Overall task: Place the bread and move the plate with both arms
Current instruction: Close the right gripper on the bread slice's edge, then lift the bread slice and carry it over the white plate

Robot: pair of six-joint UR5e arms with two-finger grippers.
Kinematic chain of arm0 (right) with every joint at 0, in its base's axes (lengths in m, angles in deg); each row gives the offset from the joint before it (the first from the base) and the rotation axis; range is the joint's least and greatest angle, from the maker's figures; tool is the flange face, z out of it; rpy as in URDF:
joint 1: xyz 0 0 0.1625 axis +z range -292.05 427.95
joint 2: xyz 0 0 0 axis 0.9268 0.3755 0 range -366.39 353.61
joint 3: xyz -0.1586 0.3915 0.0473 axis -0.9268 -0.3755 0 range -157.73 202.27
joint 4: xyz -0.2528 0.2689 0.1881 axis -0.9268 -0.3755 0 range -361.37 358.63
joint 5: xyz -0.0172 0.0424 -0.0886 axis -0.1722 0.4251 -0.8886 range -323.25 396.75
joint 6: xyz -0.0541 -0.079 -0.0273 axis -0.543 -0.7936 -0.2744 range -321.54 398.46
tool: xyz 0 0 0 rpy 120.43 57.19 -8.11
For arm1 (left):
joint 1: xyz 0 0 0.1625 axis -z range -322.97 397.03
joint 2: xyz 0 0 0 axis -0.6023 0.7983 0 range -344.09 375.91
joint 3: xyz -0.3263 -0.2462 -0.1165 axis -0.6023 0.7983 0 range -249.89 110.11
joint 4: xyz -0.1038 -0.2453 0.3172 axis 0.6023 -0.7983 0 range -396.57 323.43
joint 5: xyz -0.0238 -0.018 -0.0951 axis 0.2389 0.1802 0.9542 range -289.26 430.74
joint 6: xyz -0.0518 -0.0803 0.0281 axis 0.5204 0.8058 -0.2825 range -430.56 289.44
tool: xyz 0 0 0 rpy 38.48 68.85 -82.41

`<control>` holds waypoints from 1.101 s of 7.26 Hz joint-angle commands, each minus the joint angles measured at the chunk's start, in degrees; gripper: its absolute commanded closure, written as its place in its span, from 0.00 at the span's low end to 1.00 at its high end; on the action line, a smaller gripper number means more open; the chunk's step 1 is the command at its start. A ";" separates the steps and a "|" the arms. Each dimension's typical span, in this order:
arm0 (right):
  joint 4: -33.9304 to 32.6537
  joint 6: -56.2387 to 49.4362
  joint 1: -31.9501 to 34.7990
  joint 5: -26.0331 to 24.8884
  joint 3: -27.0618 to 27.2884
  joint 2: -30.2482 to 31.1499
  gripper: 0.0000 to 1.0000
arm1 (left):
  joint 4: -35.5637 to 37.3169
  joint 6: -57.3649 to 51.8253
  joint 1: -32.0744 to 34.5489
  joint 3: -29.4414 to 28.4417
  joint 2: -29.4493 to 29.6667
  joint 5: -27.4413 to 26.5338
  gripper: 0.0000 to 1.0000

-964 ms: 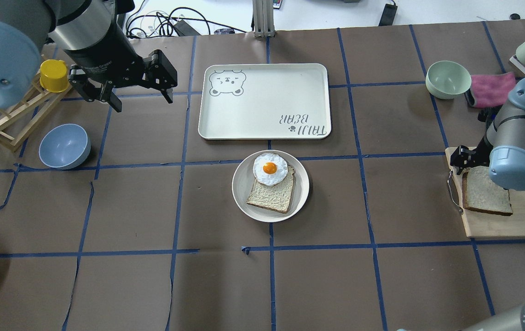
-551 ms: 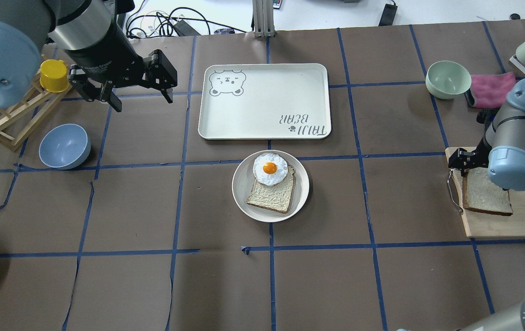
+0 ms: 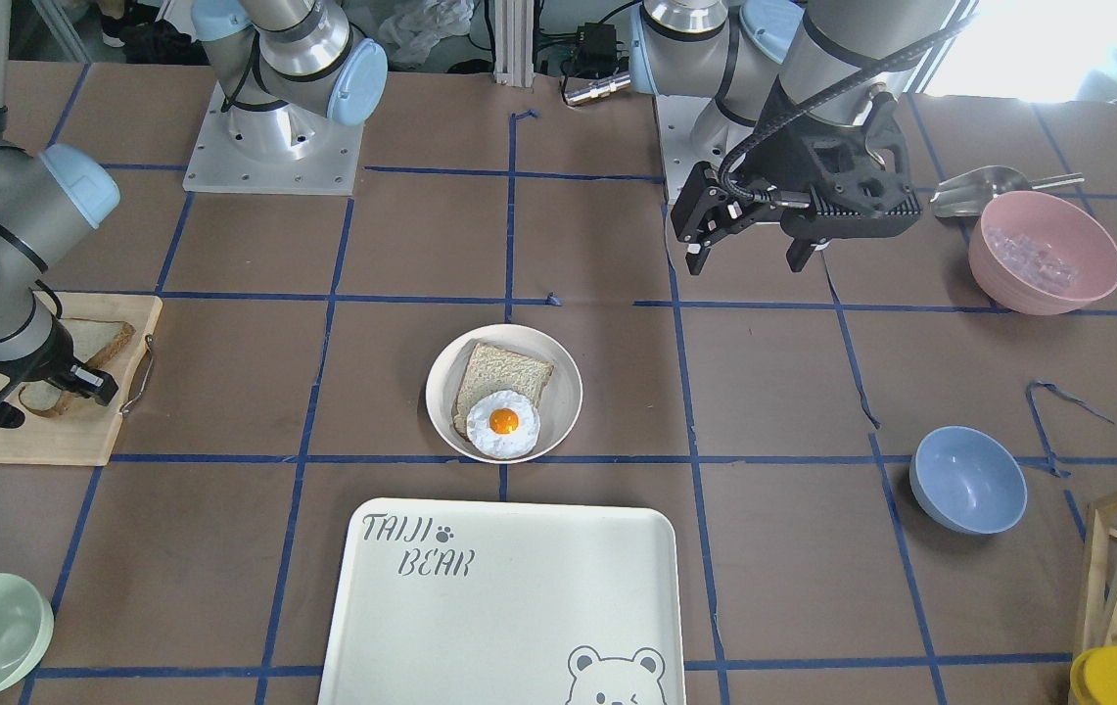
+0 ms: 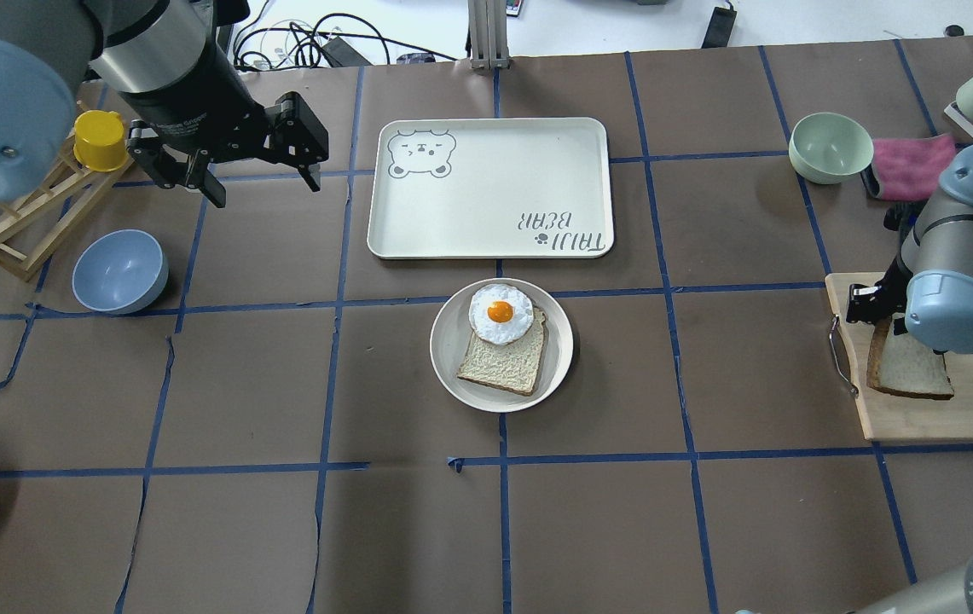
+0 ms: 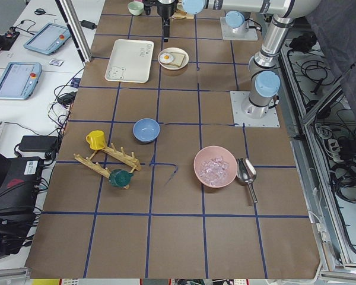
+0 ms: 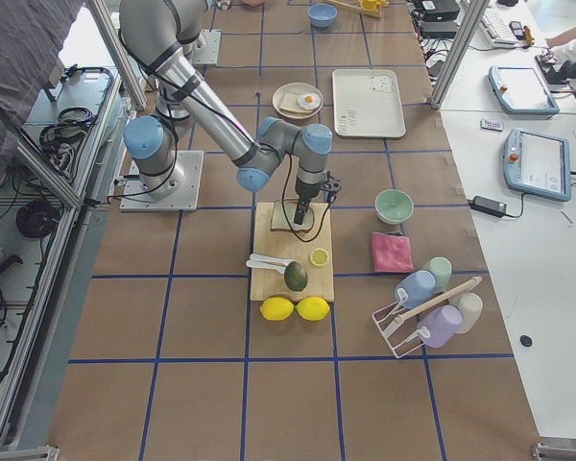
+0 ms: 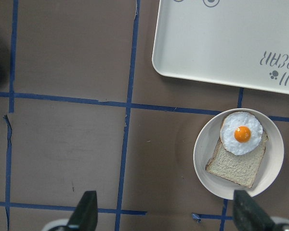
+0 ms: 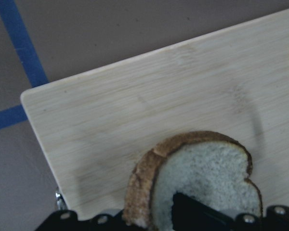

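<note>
1. Bread (image 8: 207,166): sits on the wooden cutting board (image 4: 921,418) at the right edge of the overhead view, tipped up on 1 side rather than flat. Judged light, soft and easily crushed; the crumb will dent and may tear under a hard squeeze, while the dark crust is the firmer part. Best taken across its thickness near the crust edge, with modest force, and carried without swinging.
2. Right gripper (image 3: 34,397): its fingers appear clamped on the slice. In the wrist view, 1 black finger lies against the crumb face at the bottom of the frame; the other is hidden behind the slice.
3. Plate (image 4: 443,358): centre of the overhead view, well apart from the board. It holds a squarer tan slice (image 4: 499,367) topped with a fried egg (image 4: 500,313).
4. Bear tray (image 4: 495,222): just beyond the plate, not touching it.
5. Left gripper (image 4: 264,189): upper left of the overhead view, hanging above the table with fingers spread wide, holding nothing.

Change noted: 0.6 s ago the slice lay flat on the board; now its left edge is raised and its outline is narrower. The left gripper, plate and tray have not shifted.
</note>
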 commanded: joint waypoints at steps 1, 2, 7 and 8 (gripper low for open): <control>2.71 0.53 0.02 -0.14 -0.05 1.97 1.00 | 0.00 0.00 0.00 0.00 0.00 0.00 0.00; 4.55 0.97 0.37 -0.05 -0.14 3.90 1.00 | 0.00 0.00 0.00 0.00 0.00 0.00 0.00; 20.25 10.84 11.21 0.21 -10.82 9.10 1.00 | 0.00 0.00 0.00 0.00 0.00 0.00 0.00; 23.87 17.43 18.49 0.82 -14.25 8.58 1.00 | 0.00 0.00 -0.09 0.00 0.00 0.00 0.00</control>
